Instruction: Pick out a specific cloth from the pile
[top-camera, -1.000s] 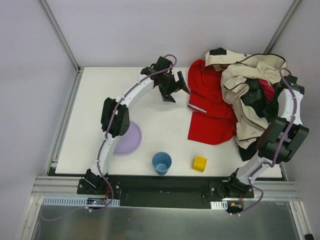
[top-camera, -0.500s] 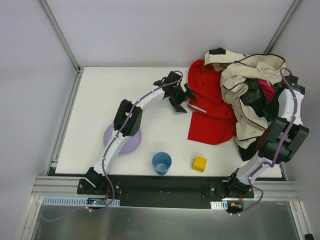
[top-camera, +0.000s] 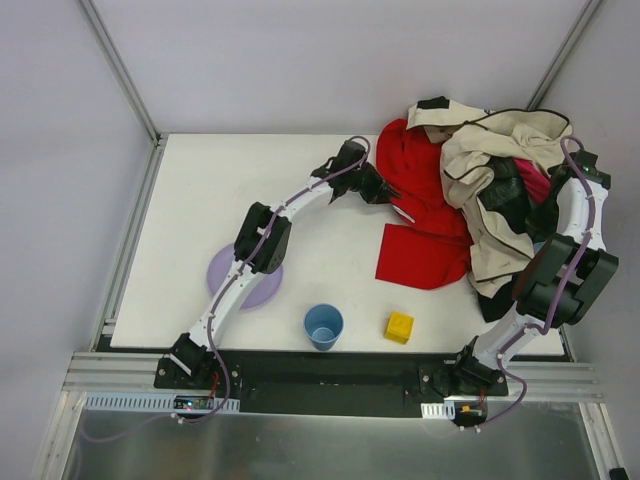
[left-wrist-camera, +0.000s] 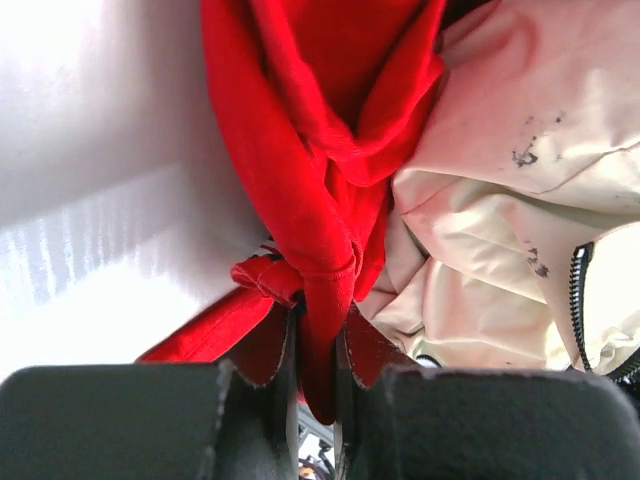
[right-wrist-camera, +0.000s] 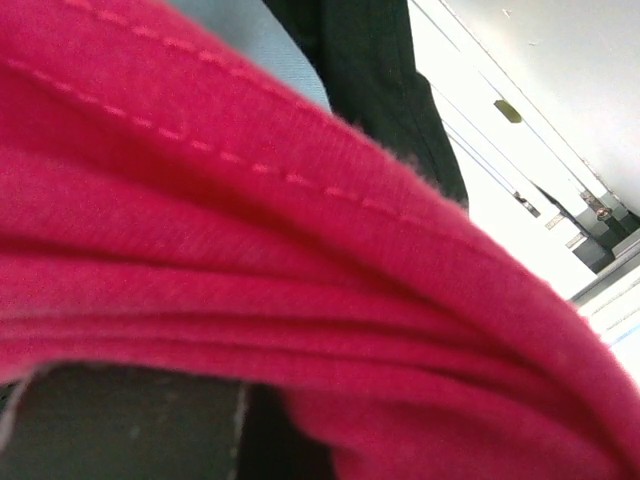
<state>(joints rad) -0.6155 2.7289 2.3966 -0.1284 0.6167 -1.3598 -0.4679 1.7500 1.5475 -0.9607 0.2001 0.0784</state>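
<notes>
The cloth (top-camera: 425, 225), a big bright red garment, lies spread on the table, its right side under the pile (top-camera: 505, 175), a heap led by a cream-and-black jacket. My left gripper (top-camera: 386, 192) is at the cloth's left edge. In the left wrist view it (left-wrist-camera: 318, 365) is shut on a bunched red fold of the cloth (left-wrist-camera: 300, 150), with the cream jacket (left-wrist-camera: 500, 200) just to the right. My right gripper (top-camera: 556, 200) is sunk in the pile's right side. A magenta cloth (right-wrist-camera: 300, 250) drapes over its dark finger (right-wrist-camera: 120, 425) and hides the jaws.
A purple plate (top-camera: 245, 278) sits at the front left, partly under my left arm. A blue cup (top-camera: 323, 325) and a yellow block (top-camera: 399, 326) stand near the front edge. Metal frame posts rise at the back corners.
My left arm reached right to the red cloth's edge, and its jaws went from open to shut on a fold. The right arm has not moved.
</notes>
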